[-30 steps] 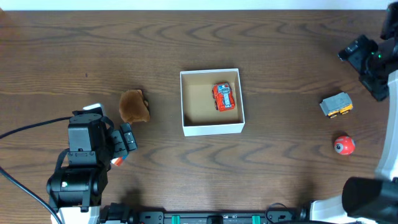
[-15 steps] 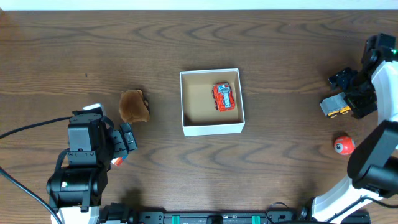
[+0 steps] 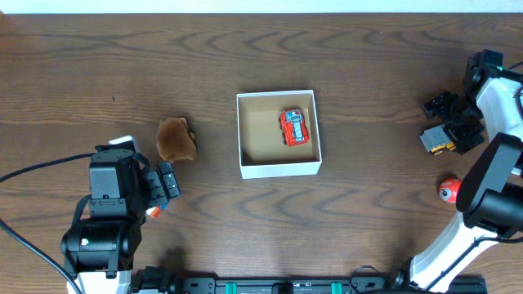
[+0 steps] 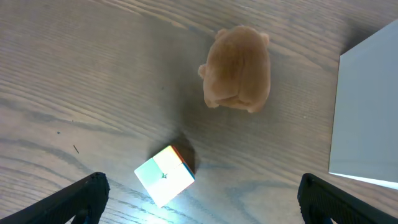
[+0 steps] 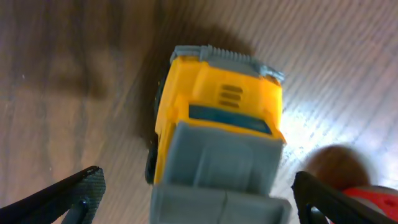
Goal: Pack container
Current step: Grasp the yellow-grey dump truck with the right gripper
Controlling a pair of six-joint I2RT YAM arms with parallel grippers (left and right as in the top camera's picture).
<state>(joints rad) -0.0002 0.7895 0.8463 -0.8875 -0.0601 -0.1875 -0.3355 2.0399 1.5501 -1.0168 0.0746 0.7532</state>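
Here we are at the wooden table (image 3: 368, 65); the container (image 3: 279, 169) sits around the middle of it, well clear of every edge, open top up, brown cardboard floor showing; one red toy car (image 3: 295, 127) lies inside already, toward the container's back right corner, lengthwise front to back.

Over to the left, between the container and the table's left edge, a brown plush toy (image 3: 176, 140) lies on the wood, apart from the white wall. The left gripper (image 4: 199, 202) hangs toward the front left corner of the table, jaws spread wide, nothing between them; below it in the wrist view a small multicoloured cube (image 4: 165, 175) rests on the table near the plush toy, not touching it.

Now the right side: the right gripper (image 5: 199, 193) is down near the table's right edge, jaws wide apart, and a yellow and grey toy truck (image 5: 217, 124) stands between the two fingers; bare wood shows between the truck and one finger; the other finger is very close, touching or not I cannot tell; no clamp on it, nothing held.

A red ball (image 3: 449, 190) sits close by, nearer the front edge, apart from the truck; in the right wrist view it is only a blur in the corner.
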